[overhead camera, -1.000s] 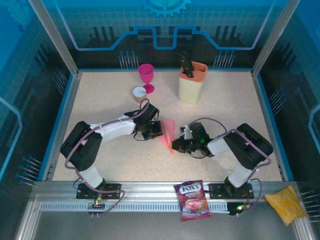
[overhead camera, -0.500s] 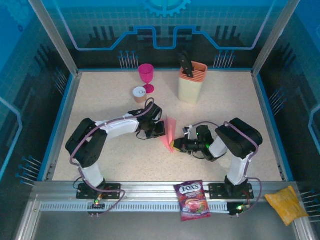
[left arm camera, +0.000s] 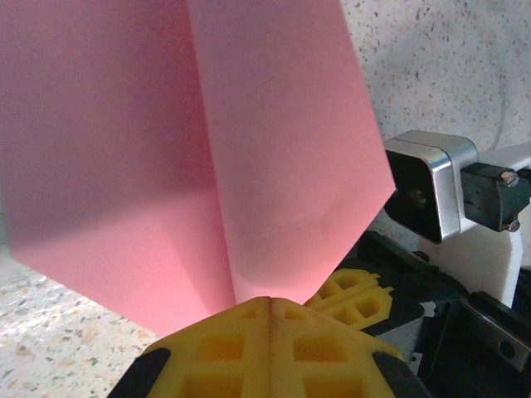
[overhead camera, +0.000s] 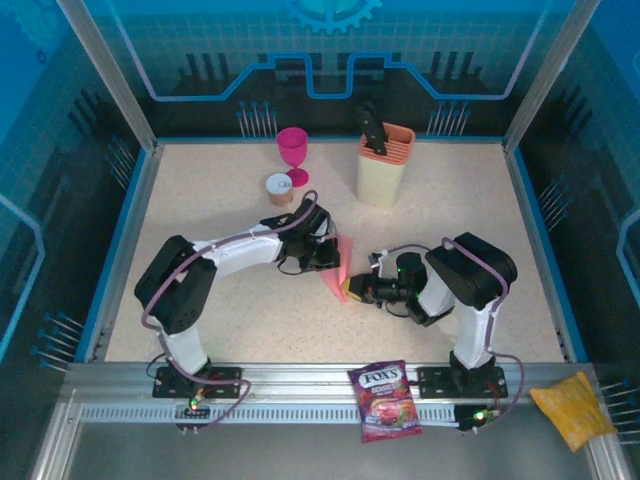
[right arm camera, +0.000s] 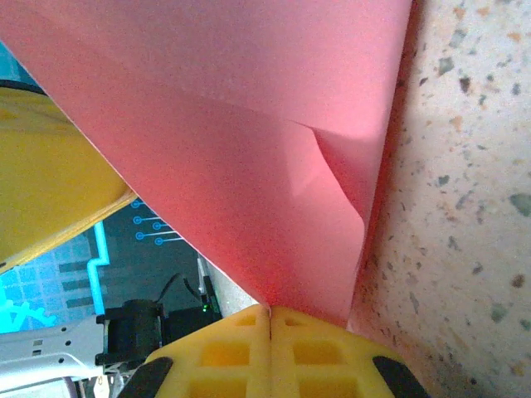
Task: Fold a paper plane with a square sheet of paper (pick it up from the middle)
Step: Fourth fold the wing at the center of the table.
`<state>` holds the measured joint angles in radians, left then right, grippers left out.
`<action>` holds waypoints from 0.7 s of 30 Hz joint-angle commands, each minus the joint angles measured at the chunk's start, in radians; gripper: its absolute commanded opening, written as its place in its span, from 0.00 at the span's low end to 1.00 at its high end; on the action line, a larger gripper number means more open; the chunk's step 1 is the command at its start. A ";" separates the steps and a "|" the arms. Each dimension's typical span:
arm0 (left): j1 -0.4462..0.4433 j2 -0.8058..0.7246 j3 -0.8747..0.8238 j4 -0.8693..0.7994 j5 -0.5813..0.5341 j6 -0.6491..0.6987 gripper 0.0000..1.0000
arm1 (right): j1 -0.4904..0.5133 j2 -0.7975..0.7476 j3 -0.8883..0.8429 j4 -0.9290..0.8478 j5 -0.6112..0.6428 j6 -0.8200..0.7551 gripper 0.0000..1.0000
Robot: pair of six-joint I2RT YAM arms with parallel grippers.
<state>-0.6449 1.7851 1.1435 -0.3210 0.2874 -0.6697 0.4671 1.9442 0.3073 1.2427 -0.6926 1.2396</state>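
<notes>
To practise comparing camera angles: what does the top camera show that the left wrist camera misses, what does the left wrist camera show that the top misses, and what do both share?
Top, not left wrist: the pink goblet, knife block and purple candy bag. Left wrist, not top: the left gripper close up, its yellow pads pressed shut on the pink paper. Both: that pink paper and the speckled table.
</notes>
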 commanded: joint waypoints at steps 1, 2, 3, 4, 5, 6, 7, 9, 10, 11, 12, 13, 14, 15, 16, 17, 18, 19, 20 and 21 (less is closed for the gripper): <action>-0.007 0.027 0.025 0.005 0.032 0.035 0.00 | -0.010 0.111 -0.034 -0.358 0.143 -0.044 0.00; -0.007 0.029 0.027 0.007 0.032 0.035 0.00 | -0.010 0.110 -0.034 -0.362 0.142 -0.046 0.00; -0.007 0.031 0.025 0.010 0.032 0.036 0.00 | -0.011 0.110 -0.032 -0.364 0.142 -0.047 0.00; -0.007 0.034 0.028 0.013 0.032 0.035 0.00 | -0.010 0.109 -0.033 -0.366 0.142 -0.048 0.00; -0.007 0.037 0.030 0.010 0.032 0.039 0.00 | -0.010 0.110 -0.033 -0.368 0.143 -0.048 0.00; -0.007 0.041 0.034 0.010 0.032 0.041 0.00 | -0.010 0.110 -0.033 -0.368 0.143 -0.048 0.00; -0.007 0.043 0.037 0.010 0.033 0.040 0.00 | -0.010 0.111 -0.030 -0.368 0.142 -0.049 0.00; -0.007 0.049 0.043 0.011 0.032 0.042 0.00 | -0.012 0.114 -0.033 -0.368 0.142 -0.049 0.00; -0.007 0.052 0.045 0.011 0.032 0.042 0.00 | -0.011 0.116 -0.033 -0.367 0.143 -0.049 0.00; -0.007 0.056 0.048 0.013 0.033 0.042 0.00 | -0.012 0.119 -0.032 -0.364 0.141 -0.048 0.00; -0.007 0.062 0.052 0.013 0.033 0.042 0.00 | -0.011 0.121 -0.033 -0.361 0.141 -0.047 0.00; -0.007 0.066 0.055 0.013 0.034 0.041 0.00 | -0.011 0.123 -0.033 -0.359 0.140 -0.046 0.00; -0.007 0.069 0.057 0.014 0.035 0.041 0.00 | -0.013 0.125 -0.032 -0.356 0.141 -0.045 0.00; -0.007 0.071 0.057 0.016 0.035 0.042 0.00 | -0.013 0.126 -0.032 -0.354 0.140 -0.045 0.00; -0.007 0.073 0.060 0.018 0.033 0.043 0.00 | -0.013 0.129 -0.033 -0.353 0.141 -0.045 0.00; -0.007 0.076 0.063 0.016 0.034 0.044 0.00 | -0.013 0.130 -0.032 -0.352 0.140 -0.043 0.00; -0.007 0.080 0.066 0.014 0.033 0.047 0.00 | -0.013 0.131 -0.032 -0.349 0.140 -0.043 0.00; -0.007 0.084 0.067 0.013 0.033 0.048 0.00 | -0.012 0.133 -0.034 -0.348 0.139 -0.042 0.00; -0.007 0.087 0.068 0.013 0.033 0.048 0.00 | -0.013 0.134 -0.034 -0.348 0.140 -0.041 0.00; -0.006 0.091 0.068 0.013 0.033 0.048 0.00 | -0.015 0.136 -0.035 -0.347 0.140 -0.042 0.00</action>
<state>-0.6464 1.8511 1.1873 -0.3073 0.2951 -0.6472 0.4633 1.9499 0.3092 1.2472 -0.6930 1.2396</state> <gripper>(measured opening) 0.065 0.048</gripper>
